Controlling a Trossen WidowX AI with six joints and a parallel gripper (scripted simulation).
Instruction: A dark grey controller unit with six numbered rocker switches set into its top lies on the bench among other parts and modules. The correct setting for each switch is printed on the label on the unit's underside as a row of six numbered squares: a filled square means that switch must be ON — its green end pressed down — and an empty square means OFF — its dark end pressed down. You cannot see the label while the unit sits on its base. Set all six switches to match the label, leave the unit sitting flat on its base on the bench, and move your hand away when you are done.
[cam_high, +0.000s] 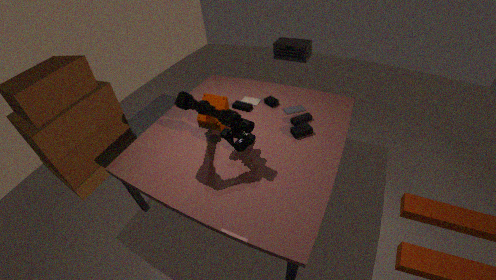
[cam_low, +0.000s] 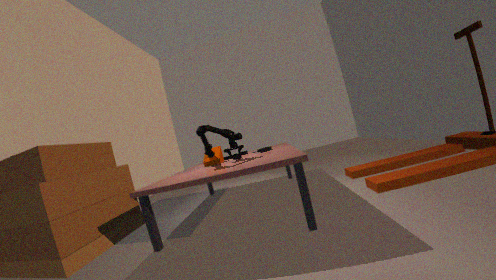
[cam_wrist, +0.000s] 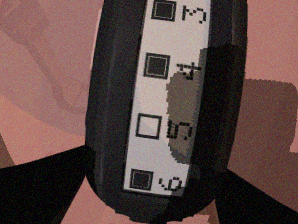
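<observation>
The dark grey controller unit (cam_wrist: 112, 100) is turned over, and its white underside label (cam_wrist: 155, 95) faces the wrist camera. On the label, squares 3, 4 and 6 are filled and square 5 is empty; numbers 1 and 2 are out of frame. My gripper (cam_wrist: 153, 165) (cam_high: 243, 140) (cam_low: 235, 150) is shut on the unit, one black finger on each long side. It holds the unit above the pink table (cam_high: 280, 200), near the middle. The switches are hidden.
Several small parts lie at the table's back: a black module (cam_high: 242, 105), a white plate (cam_high: 251, 100), a small black block (cam_high: 271, 101), a grey plate (cam_high: 294, 109) and two black modules (cam_high: 301, 125). The arm's orange base (cam_high: 215, 102) stands at the back left. Cardboard boxes (cam_high: 60, 115) stand left of the table.
</observation>
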